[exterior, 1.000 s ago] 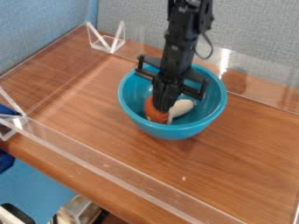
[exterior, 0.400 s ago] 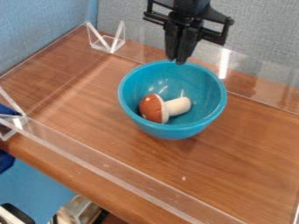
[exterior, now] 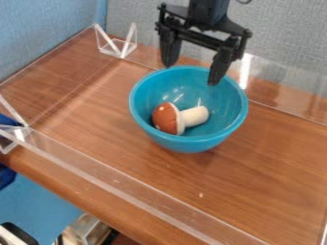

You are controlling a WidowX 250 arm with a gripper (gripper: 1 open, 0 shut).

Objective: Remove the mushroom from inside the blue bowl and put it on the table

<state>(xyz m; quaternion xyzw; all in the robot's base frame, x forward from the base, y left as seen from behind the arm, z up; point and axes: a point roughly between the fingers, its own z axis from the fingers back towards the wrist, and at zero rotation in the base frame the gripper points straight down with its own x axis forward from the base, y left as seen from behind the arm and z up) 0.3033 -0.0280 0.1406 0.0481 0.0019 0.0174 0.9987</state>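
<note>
The tool (exterior: 192, 55) hangs at the upper middle of the frame, above the far rim of the blue bowl (exterior: 186, 137), its two dark fingers (exterior: 221, 67) spread wide apart with nothing between them. The mushroom (exterior: 178, 117) lies on its side inside the bowl, reddish-brown cap toward the left, white stem pointing right, resting on the bowl's bottom and well clear of the tool. The bowl sits near the middle of the table (exterior: 76, 105), a reddish wood-grain surface edged by low clear walls (exterior: 102, 196).
</note>
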